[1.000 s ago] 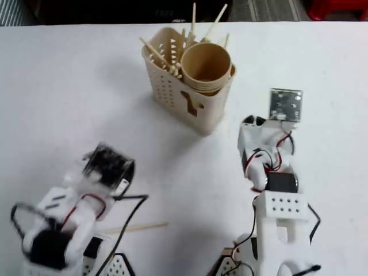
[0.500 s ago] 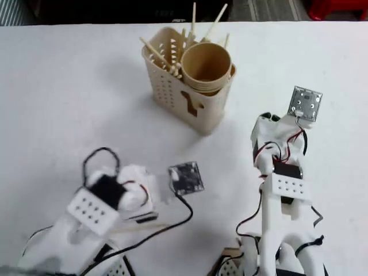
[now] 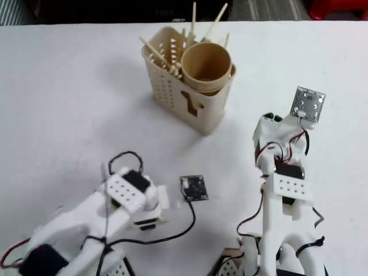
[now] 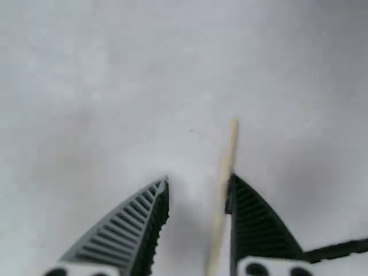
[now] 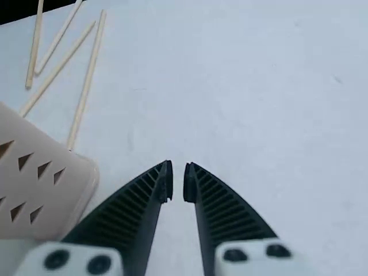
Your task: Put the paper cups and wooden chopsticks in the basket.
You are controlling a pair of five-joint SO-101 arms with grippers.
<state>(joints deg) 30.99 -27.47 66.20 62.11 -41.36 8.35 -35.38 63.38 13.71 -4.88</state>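
Jaws of the left gripper [image 4: 196, 183] are spread open low over the desk [image 3: 69, 86], and a wooden chopstick [image 4: 229, 149] is seen lying flat between them near the front edge. The right gripper [image 5: 177, 172] is closed on nothing beside the basket [image 3: 172, 98] — paper cups [image 3: 206, 63] and chopsticks [image 3: 154, 50] are stood inside it, toward the far edge.

A white surface [image 3: 69, 86] spreads across nearly the whole high view, evenly lit, with soft, pale shadows on it. Beyond its far edge runs a dark band [image 3: 115, 10]. A grey ribbed patch [image 3: 10, 12] lies past the far left corner. A red object [image 3: 336, 8] lies past the far right corner, beside a strip of grey floor [image 3: 270, 8].
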